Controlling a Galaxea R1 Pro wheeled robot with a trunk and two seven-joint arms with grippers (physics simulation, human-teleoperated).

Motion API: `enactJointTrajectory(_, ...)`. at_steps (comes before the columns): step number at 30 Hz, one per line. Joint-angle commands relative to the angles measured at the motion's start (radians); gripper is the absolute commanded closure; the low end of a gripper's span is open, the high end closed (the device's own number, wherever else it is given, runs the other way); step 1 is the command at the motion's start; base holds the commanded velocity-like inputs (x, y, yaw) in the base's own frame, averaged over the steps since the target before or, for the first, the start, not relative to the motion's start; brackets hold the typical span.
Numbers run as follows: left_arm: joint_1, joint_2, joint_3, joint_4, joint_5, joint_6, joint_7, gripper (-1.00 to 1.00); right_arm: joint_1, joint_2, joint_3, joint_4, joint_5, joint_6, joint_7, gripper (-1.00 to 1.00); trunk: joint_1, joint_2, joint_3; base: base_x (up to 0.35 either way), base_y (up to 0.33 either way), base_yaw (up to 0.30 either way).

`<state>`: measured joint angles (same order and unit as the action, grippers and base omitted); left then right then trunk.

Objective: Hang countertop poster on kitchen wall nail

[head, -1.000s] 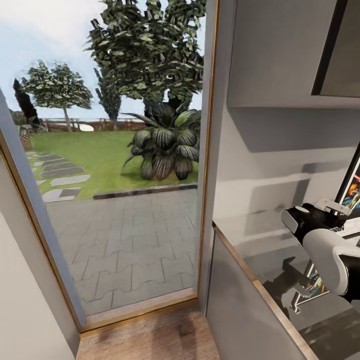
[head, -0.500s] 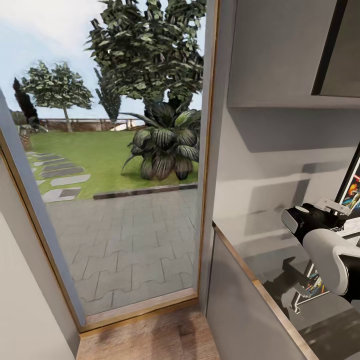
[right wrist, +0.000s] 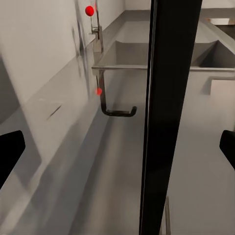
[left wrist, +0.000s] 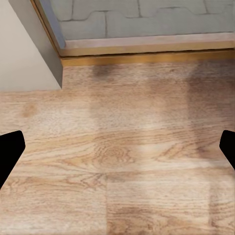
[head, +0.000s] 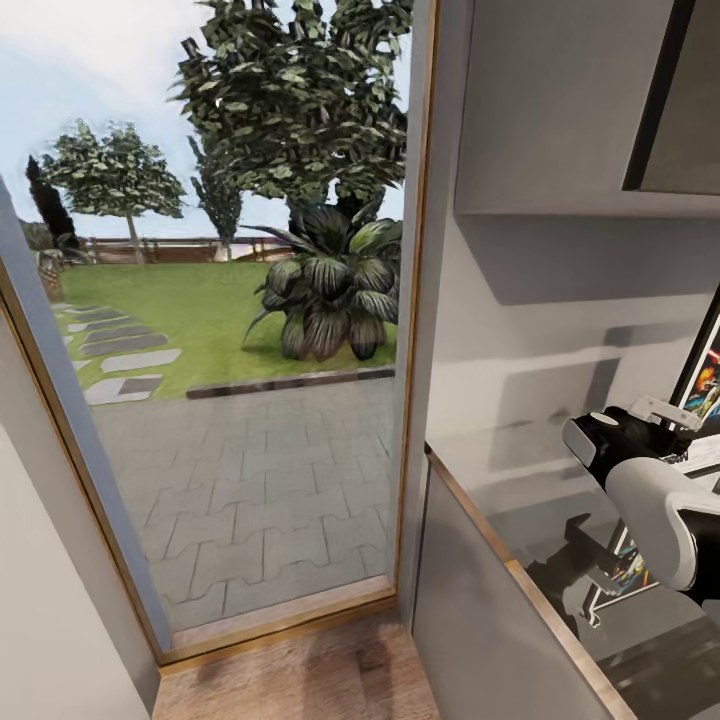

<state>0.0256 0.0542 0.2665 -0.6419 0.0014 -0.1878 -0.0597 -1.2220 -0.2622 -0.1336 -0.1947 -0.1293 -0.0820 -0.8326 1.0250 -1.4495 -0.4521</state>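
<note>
The poster (head: 706,384) stands upright on the kitchen countertop (head: 500,490) at the far right edge of the head view; only a strip of its black frame and colourful picture shows. My right gripper (right wrist: 117,154) is open around it. In the right wrist view the poster's black frame edge (right wrist: 169,117) runs between the two fingertips, which are wide apart and clear of it. My left gripper (left wrist: 117,152) hangs open over the wood floor (left wrist: 117,127) with nothing in it. The wall nails are out of view.
A tall glass door (head: 230,330) onto a garden takes up the left of the head view, with its threshold (left wrist: 147,51) close by. Along the counter lie a sink (right wrist: 161,54) and a tap (right wrist: 98,29). A dark upper cabinet (head: 680,100) hangs above the counter.
</note>
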Motion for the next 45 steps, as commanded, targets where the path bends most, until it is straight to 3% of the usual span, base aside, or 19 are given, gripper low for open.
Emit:
enactJointTrajectory(1,0.0,-0.001,0.003,-0.001,0.0,-0.001,-0.006,-1.0,-0.001,0.0,0.002,0.0,-0.011,-0.009,0.0,-1.0,0.0,-0.001,-0.001,0.0,0.0,0.0)
enactJointTrajectory(31,-0.001,-0.001,0.003,-0.001,0.0,-0.001,-0.006,-1.0,-0.001,0.0,0.003,0.0,-0.012,-0.008,0.0,-1.0,0.0,-0.001,-0.001,0.0,0.006,0.0)
enactJointTrajectory(32,-0.001,-0.001,0.003,-0.001,0.0,-0.001,-0.006,-1.0,-0.001,0.0,0.003,0.0,-0.012,-0.007,0.0,1.0,0.0,-0.001,-0.001,0.0,0.0,0.0)
enactJointTrajectory(45,-0.001,-0.001,0.003,-0.001,0.0,-0.002,-0.006,-1.0,-0.001,0.0,0.003,0.0,-0.012,-0.007,0.0,1.0,0.0,-0.001,-0.001,0.0,0.0,0.0)
